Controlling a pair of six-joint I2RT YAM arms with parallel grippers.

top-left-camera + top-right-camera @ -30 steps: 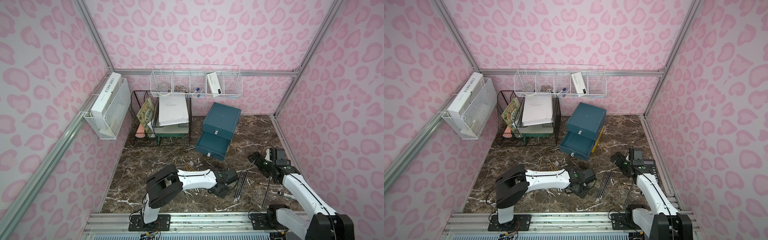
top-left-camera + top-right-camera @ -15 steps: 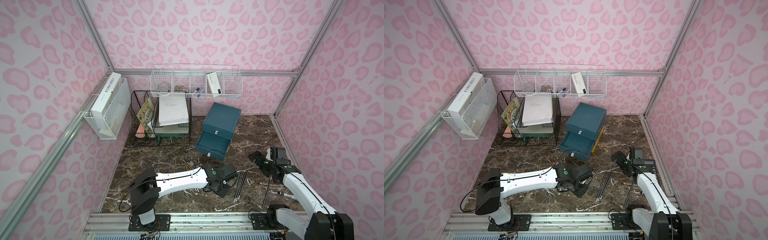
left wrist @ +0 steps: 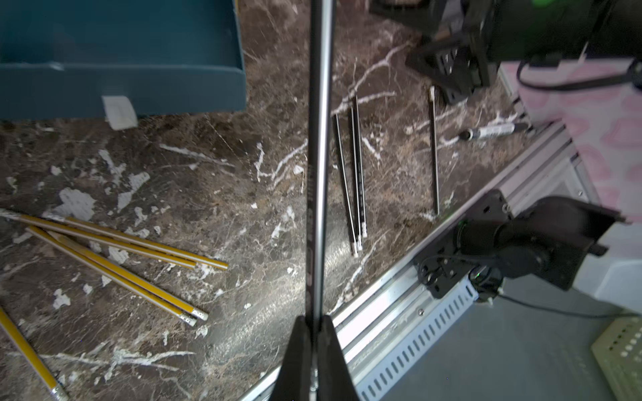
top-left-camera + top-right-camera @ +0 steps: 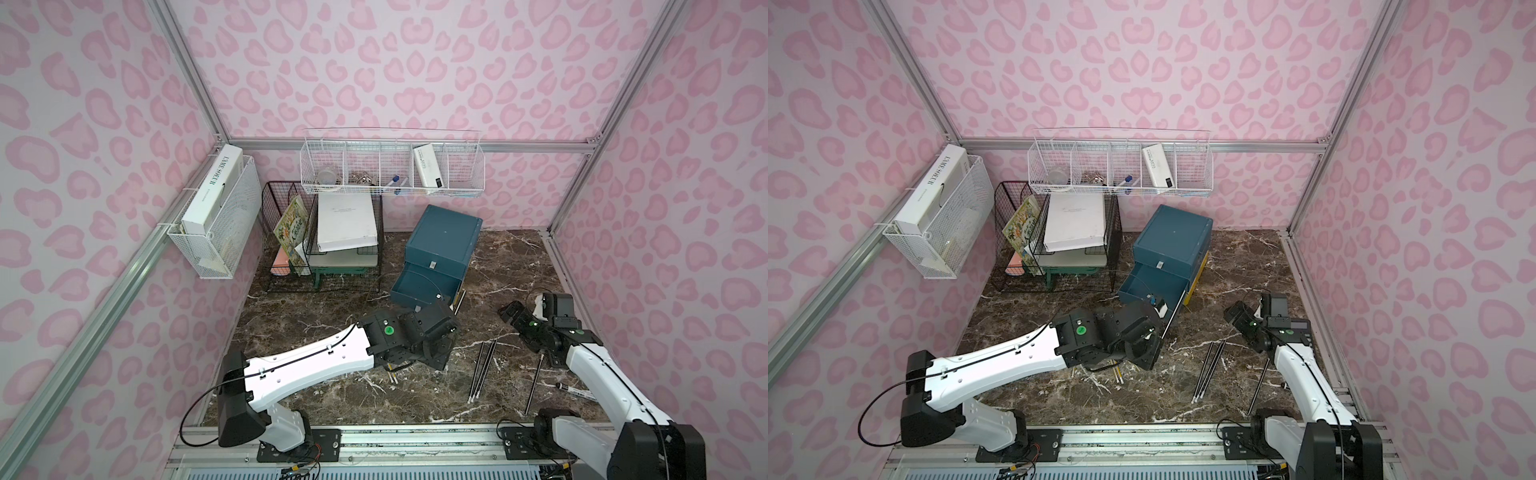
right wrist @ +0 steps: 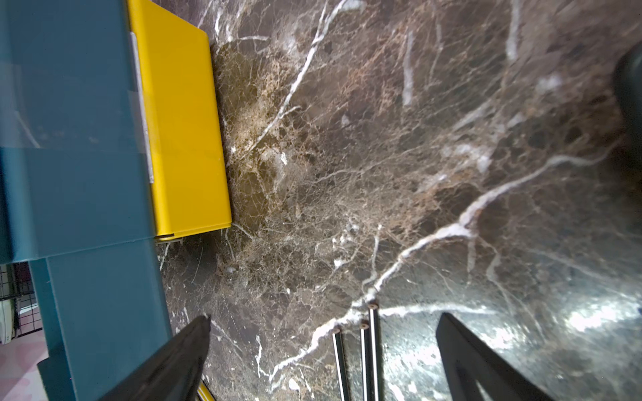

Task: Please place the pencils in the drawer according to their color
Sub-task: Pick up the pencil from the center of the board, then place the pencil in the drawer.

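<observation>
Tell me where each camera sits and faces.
Top views: high above the arm bases, looking down across the brown marble table; both white arms show.
Left wrist: on the left arm, looking along the shut left tool and its thin black pencil, past the open teal drawer.
Right wrist: on the right arm, looking down past the open right tool, beside the yellow drawer.
Shared: both wrist views show three loose black pencils.

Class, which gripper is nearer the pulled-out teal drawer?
Left. The left gripper, shut on a black pencil, is close in front of the teal drawer. The right gripper hangs open farther off, by three black pencils on the table.
</observation>
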